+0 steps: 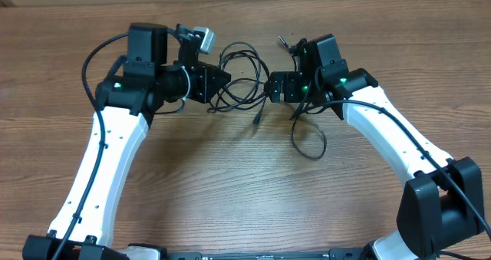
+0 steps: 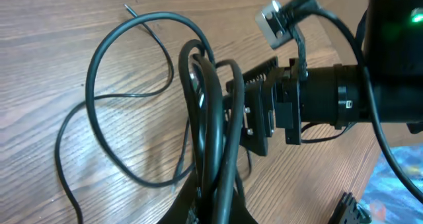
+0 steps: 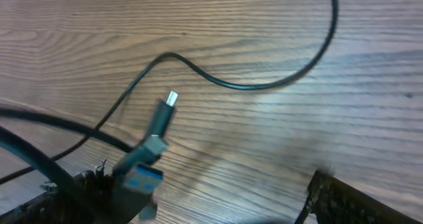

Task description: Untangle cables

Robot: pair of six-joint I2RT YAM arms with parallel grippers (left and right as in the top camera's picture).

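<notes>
A wooden bench [image 1: 230,183] fills the overhead view. Two white arms reach across it from the near edge, the left arm [image 1: 115,153] and the right arm [image 1: 391,130], and their black hands face each other near the far middle.

The left hand [image 1: 217,82] is closed tight on the cables [image 1: 244,76]. Its wrist view shows several black loops pinched together between its fingers and rising out of the grip. The right hand [image 1: 274,87] stands wide and holds nothing that can be made out.

The cables lie between the two hands as a loose bundle of loops. It spreads from the left hand's grip across to just beside the right hand, so its long axis runs hand to hand. One loose strand [image 1: 307,137] curls from under the right hand back toward the robot.

In the right wrist view, a plug [image 3: 158,128] with a blue-tipped connector lies close beside one finger. Whether they touch cannot be told.

Judgement: the right hand is the free one and the nearer to that plug end, and pulling away from the left hand would draw a loop out along the bundle's axis.
</notes>
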